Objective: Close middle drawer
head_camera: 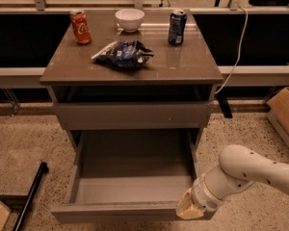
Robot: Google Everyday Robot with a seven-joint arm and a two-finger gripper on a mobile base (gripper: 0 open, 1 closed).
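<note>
The middle drawer [115,213] is pulled far out of the cabinet, and its grey inside is empty. The taller top drawer front [132,114] above it is shut. The lowest drawer is the open one. My gripper [188,209] is at the drawer's front right corner, low down, against or just in front of the drawer front. Its tan end points left toward the front panel. My white arm [245,171] reaches in from the lower right.
On the cabinet top [188,66] stand a red soda can [80,27], a white bowl [129,19], a blue can [177,27] and a dark chip bag [124,53]. A cardboard box [286,114] sits at the right. A black bar [31,196] lies on the floor at the left.
</note>
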